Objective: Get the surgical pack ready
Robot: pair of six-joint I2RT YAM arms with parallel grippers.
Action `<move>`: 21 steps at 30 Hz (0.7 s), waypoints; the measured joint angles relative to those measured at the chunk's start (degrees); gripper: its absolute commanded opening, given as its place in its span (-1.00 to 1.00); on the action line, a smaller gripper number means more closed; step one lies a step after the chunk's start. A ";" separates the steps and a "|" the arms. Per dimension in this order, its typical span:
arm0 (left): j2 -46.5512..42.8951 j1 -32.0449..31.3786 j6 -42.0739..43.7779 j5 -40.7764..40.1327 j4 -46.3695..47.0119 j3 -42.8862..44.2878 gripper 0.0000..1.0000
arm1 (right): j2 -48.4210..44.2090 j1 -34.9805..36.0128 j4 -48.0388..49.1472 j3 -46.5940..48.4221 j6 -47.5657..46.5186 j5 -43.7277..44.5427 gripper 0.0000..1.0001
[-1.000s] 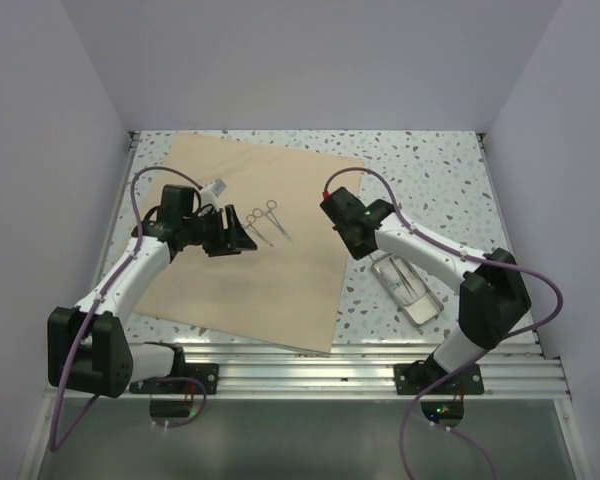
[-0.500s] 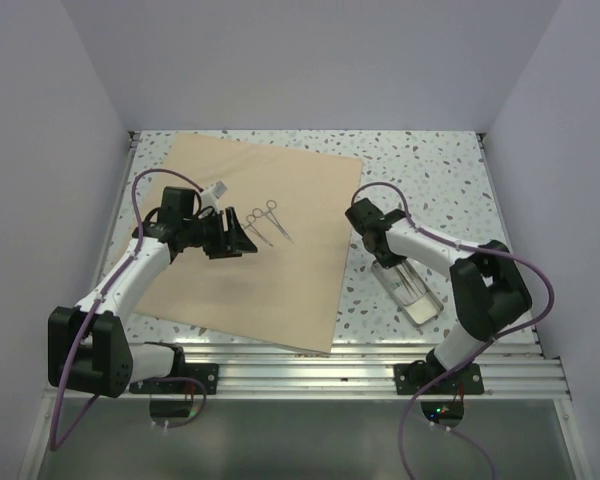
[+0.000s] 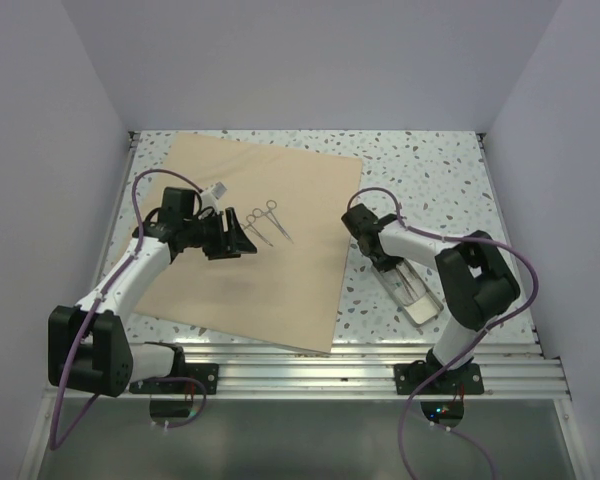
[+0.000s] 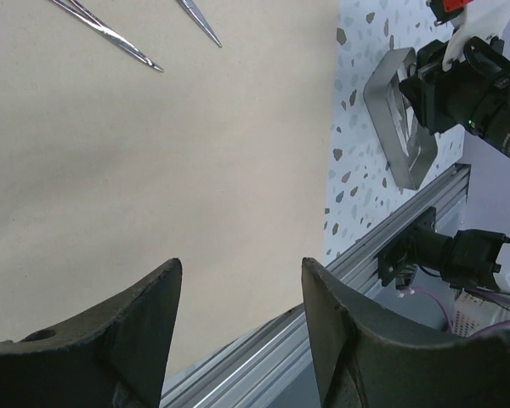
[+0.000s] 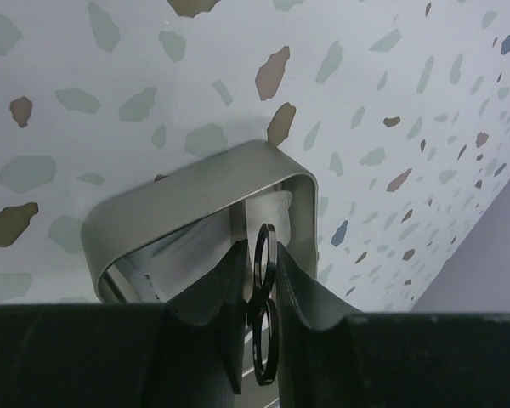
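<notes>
My left fingers (image 4: 110, 348) spread wide above tan wrap (image 3: 250, 280), my right fingers (image 5: 206, 297) pinching ring-handled instrument (image 5: 262, 255) inside metal tray (image 5: 170, 200), on speckled tabletop (image 3: 430, 170)

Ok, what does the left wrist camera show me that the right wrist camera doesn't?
Only left wrist: the beige wrap spread flat, two instrument tips lying on it, the open, empty left gripper, and the table-edge rail. Only right wrist: black ring handles pinched in the right gripper. Both: the metal tray and the speckled table.
</notes>
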 measured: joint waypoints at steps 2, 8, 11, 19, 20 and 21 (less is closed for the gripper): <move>0.15 0.00 0.02 -0.68 -0.22 0.02 0.31 | 0.00 0.00 -0.20 0.00 0.26 -0.26 -0.45; 2.93 0.00 -0.22 -5.01 -2.14 1.25 0.43 | -0.15 0.00 -3.15 1.60 2.36 -1.77 -0.17; 6.25 0.00 -1.57 -7.82 -2.29 3.02 0.39 | -1.46 0.00 -5.90 3.48 4.28 -3.58 -0.05; 21.84 -0.33 -7.87 -14.88 -2.73 13.22 0.13 | -12.07 0.02 -11.02 11.78 8.55 -12.83 0.13; 24.04 -0.52 -8.76 -16.31 -3.04 15.30 0.12 | -12.94 0.02 -11.04 12.44 8.81 -13.77 0.14; 26.34 -0.87 -9.97 -17.99 -3.91 17.70 0.12 | -13.97 0.04 -11.04 13.09 9.18 -15.10 0.14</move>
